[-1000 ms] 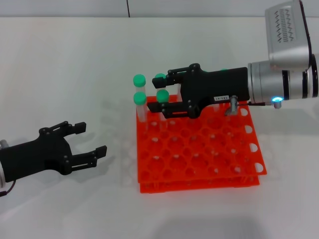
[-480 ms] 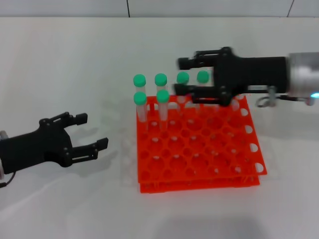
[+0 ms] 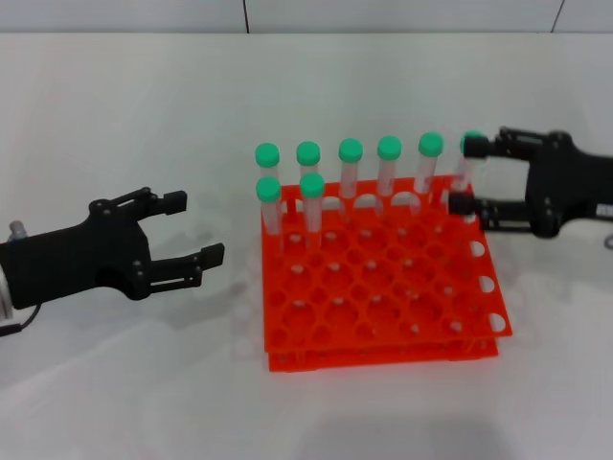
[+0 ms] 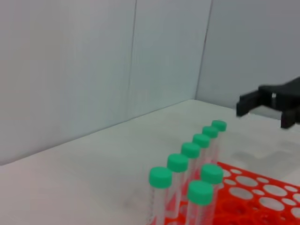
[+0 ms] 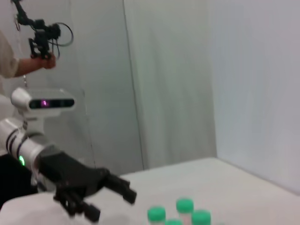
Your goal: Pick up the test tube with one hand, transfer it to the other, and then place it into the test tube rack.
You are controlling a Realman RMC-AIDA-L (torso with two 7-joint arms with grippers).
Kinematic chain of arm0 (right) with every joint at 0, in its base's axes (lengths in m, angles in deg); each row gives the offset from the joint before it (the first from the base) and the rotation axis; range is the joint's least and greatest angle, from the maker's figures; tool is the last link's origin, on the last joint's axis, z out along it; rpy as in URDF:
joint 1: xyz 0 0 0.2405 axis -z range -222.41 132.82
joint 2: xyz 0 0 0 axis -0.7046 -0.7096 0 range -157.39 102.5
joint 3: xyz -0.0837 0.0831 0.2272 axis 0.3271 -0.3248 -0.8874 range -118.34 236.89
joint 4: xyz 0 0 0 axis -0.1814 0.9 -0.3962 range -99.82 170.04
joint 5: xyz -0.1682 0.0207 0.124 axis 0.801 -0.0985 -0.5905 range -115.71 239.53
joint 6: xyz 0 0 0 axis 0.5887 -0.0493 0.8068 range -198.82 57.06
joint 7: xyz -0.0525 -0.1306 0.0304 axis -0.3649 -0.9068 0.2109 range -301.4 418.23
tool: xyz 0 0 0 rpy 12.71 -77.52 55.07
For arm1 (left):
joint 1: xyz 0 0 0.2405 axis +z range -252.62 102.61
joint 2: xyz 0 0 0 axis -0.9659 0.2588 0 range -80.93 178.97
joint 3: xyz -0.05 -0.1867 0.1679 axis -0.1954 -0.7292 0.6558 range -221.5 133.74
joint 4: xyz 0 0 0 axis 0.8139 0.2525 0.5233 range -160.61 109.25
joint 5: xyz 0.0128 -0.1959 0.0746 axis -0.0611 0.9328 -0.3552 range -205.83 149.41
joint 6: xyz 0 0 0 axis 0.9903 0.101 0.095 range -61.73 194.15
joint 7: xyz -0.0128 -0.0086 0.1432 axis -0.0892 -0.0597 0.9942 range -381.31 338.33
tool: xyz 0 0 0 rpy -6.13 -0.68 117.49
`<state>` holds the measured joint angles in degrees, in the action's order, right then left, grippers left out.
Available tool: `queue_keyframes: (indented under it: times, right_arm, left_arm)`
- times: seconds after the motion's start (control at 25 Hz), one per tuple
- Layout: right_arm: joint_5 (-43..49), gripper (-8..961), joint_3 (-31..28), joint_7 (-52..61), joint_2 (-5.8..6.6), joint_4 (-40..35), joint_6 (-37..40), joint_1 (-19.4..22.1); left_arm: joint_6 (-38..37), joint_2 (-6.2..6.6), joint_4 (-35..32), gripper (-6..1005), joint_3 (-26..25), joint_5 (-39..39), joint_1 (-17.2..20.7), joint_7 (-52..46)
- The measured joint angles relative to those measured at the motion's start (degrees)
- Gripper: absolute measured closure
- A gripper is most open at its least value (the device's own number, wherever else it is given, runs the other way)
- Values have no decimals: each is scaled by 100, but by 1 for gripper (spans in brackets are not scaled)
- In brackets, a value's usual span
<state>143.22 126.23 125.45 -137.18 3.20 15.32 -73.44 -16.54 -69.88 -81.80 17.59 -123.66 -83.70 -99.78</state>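
Note:
The orange-red test tube rack (image 3: 383, 316) stands mid-table. Several green-capped test tubes stand upright in it: a full back row and two in the second row at the left, one of them the second-row tube (image 3: 312, 196). No tube is in either gripper. My right gripper (image 3: 466, 174), the labelled one, is open at the rack's back right corner, its fingers above the last back-row tube (image 3: 468, 145). My left gripper (image 3: 196, 227) is open and empty, left of the rack. The left wrist view shows the tubes (image 4: 178, 164) and the right gripper (image 4: 262, 115).
The right wrist view shows my left gripper (image 5: 112, 206) on its white arm, several green caps (image 5: 184, 205) at the frame's bottom edge, and a person's hand holding a camera rig (image 5: 40, 40) in the background. White table (image 3: 115, 115) lies all around the rack.
My right gripper has drawn back to the right, from over the rack's back left tubes to its back right corner, uncovering the back row. My left gripper has moved slightly towards the rack.

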Motion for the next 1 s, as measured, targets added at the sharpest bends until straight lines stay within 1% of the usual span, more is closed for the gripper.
queue_keyframes:
  times: [0.08, 0.16, 0.24, 0.28, 0.36, 0.44, 0.52, 0.76, 0.88, 1.0]
  right_arm:
    - [122, 277, 0, -93, -4, 30, 21, 66]
    - [248, 230, 3, -204, -25, 58, 53, 97]
    - [362, 183, 21, -291, -47, 85, 101, 125]
    - [406, 159, 28, -312, -52, 105, 132, 139]
    - [511, 136, 32, -353, -53, 170, 210, 150]
    - [601, 113, 21, -390, -54, 255, 273, 131]
    - [623, 90, 15, -411, -53, 296, 289, 129]
    - [649, 93, 47, -440, -64, 447, 266, 126]
    - [719, 93, 45, -457, -94, 459, 238, 123]
    - [752, 93, 43, -469, -106, 459, 223, 117]
  left_arm:
    - [-130, 46, 4, 127, -73, -8, -76, -93]
    - [-359, 137, 70, 127, -224, -23, -202, -260]
    - [-637, 276, 282, 127, -416, -34, -374, -398]
    - [-788, 365, 452, 127, -503, -43, -493, -455]
    - [-1030, 514, 776, 126, -625, -69, -716, -528]
    - [-1146, 618, 984, 124, -653, -148, -870, -538]
    - [-1194, 652, 1024, 123, -655, -281, -948, -559]
    - [-1394, 719, 1044, 123, -654, -690, -1252, -676]
    - [-1471, 722, 1046, 123, -653, -828, -1368, -723]
    - [-1480, 721, 1017, 123, -654, -859, -1393, -739]
